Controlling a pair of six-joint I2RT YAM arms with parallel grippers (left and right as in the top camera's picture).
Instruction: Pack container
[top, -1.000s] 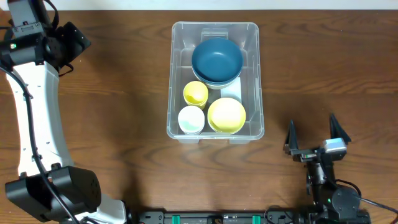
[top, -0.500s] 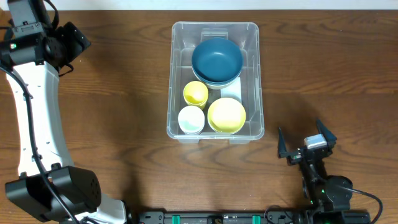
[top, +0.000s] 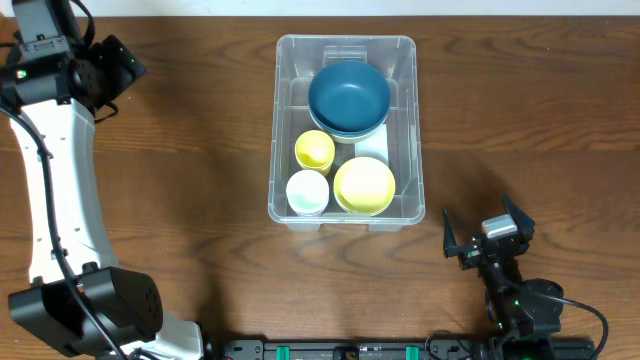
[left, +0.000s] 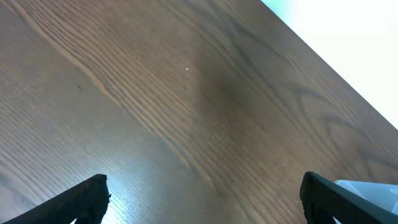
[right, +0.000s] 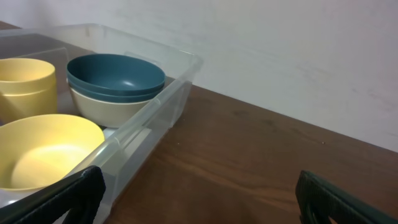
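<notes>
**Left arm**: white and black, running up the left edge of the table from the near side to the far-left corner.

**Left gripper**: over bare dark wood at the far left, well apart from the container. Jaws wide apart, nothing between them.

**Container**: clear plastic bin, upright, at the centre of the table toward the far side, its long sides running near to far. It holds:
- white cup, near-left corner, mouth up;
- yellow cup, just beyond the white cup, mouth up;
- blue bowl, far half, nested in a cream bowl beneath it;
- yellow bowl, near-right corner, beside the white cup;
- white label on the floor, partly covered by the bowls.

**Right gripper**: near-right part of the table, just off the container's near-right corner, not touching it. Jaws wide apart and empty, and its camera looks along the container's right wall.
</notes>
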